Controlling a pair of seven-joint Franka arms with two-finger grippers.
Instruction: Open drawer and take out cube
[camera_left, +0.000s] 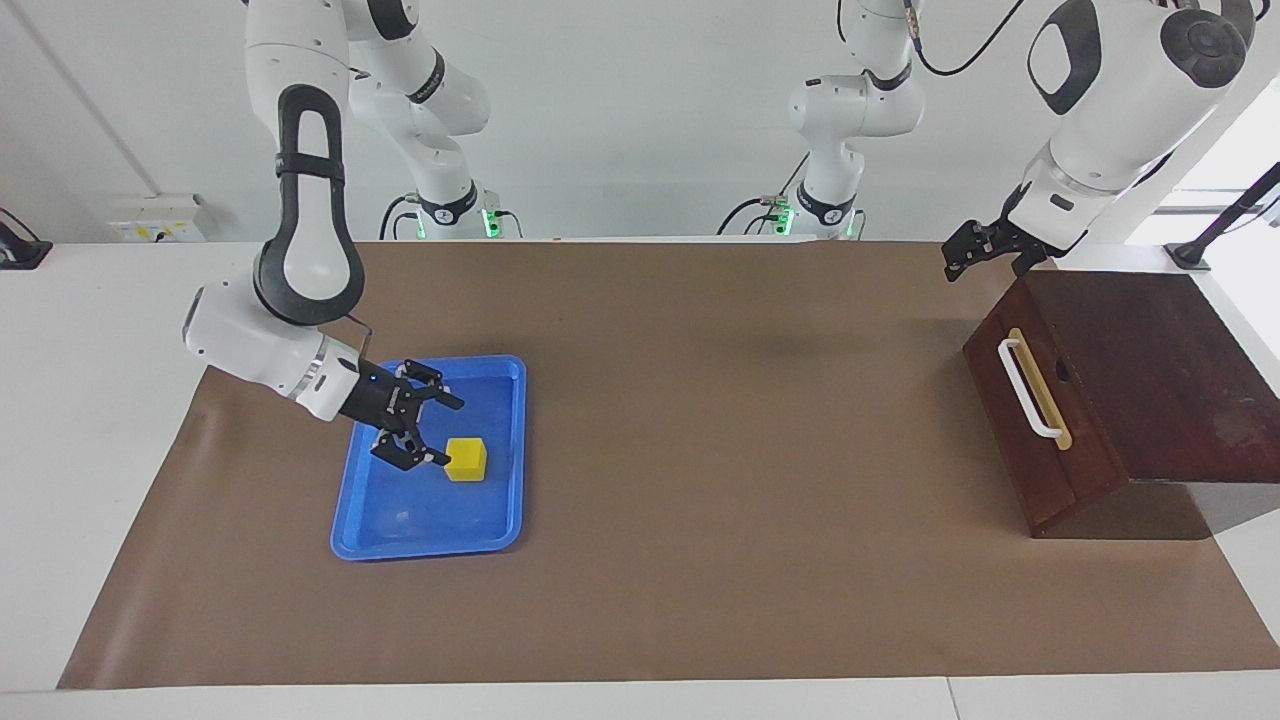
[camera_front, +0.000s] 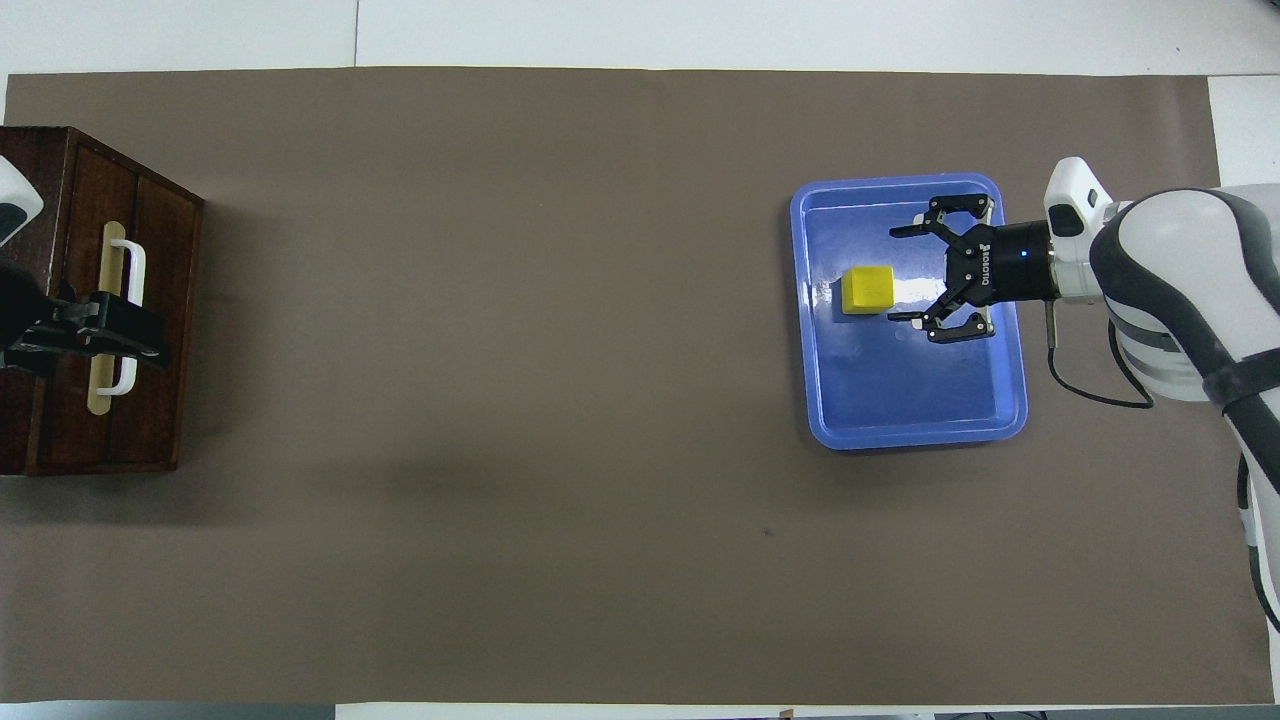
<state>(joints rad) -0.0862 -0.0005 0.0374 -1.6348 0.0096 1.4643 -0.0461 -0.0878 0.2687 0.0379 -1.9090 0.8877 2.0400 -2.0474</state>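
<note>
The yellow cube (camera_left: 466, 458) lies in the flat blue tray (camera_left: 430, 545) toward the right arm's end of the table; it also shows in the overhead view (camera_front: 867, 289). My right gripper (camera_left: 450, 432) is open low over the tray (camera_front: 910, 438), and its fingertips (camera_front: 893, 318) are still higher than the cube, without gripping it. The drawer (camera_left: 1030, 420) with its white handle (camera_left: 1025, 385) is shut in the dark wooden cabinet at the left arm's end. My left gripper (camera_left: 955, 268) hangs in the air above the cabinet. In the overhead view it (camera_front: 150, 345) covers part of the handle (camera_front: 128, 270).
A brown mat (camera_left: 700, 450) covers the table between the tray and the cabinet (camera_left: 1170, 380). White table edges border the mat.
</note>
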